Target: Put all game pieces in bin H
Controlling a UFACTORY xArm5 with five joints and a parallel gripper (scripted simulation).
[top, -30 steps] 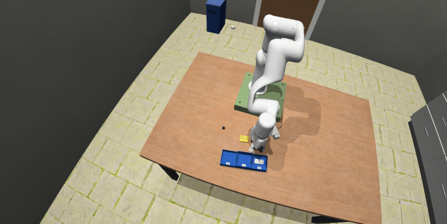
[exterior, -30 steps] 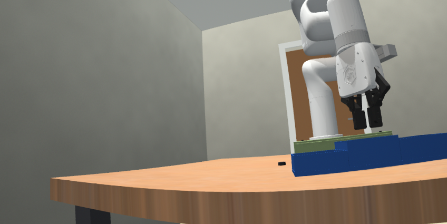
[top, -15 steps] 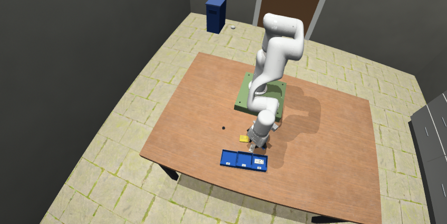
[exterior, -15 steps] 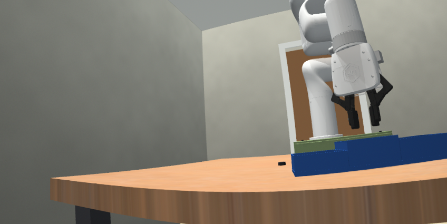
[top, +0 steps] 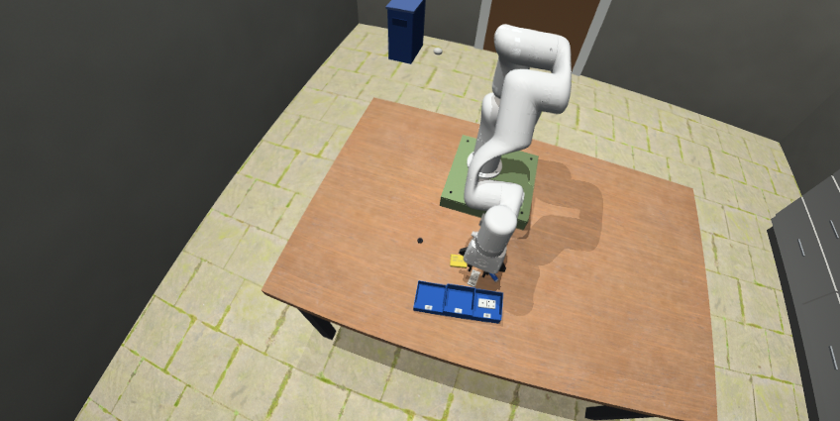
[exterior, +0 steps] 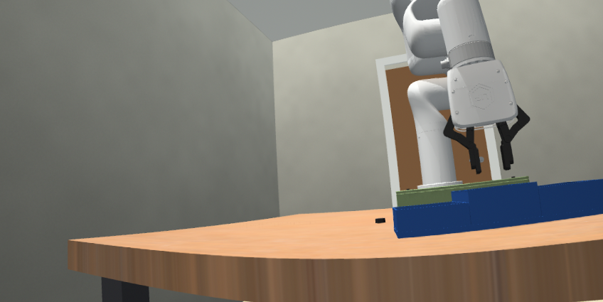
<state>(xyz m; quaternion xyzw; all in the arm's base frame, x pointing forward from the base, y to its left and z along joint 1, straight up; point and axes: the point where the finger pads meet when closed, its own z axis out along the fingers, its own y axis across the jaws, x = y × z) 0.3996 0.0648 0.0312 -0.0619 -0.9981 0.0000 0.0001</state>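
Three blue bins stand in a row near the table's front edge: left (top: 429, 297), middle (top: 459, 301) and right (top: 488, 305). Their labels are too small to read. A white tile with dots (top: 487, 301) lies in the right bin. My gripper (top: 480, 275) hangs just behind the bins, pointing down; in the exterior view its fingers (exterior: 491, 165) stand apart above the bin row (exterior: 465, 209) with nothing between them. A small pale piece (top: 472, 278) lies on the table under the gripper. A small black piece (top: 419, 240) lies further left and also shows in the exterior view (exterior: 380, 220).
A yellow flat thing (top: 458, 261) lies on the table just left of the gripper. The arm's green base plate (top: 491, 180) sits mid-table behind. A blue box (top: 406, 26) stands on the floor far back.
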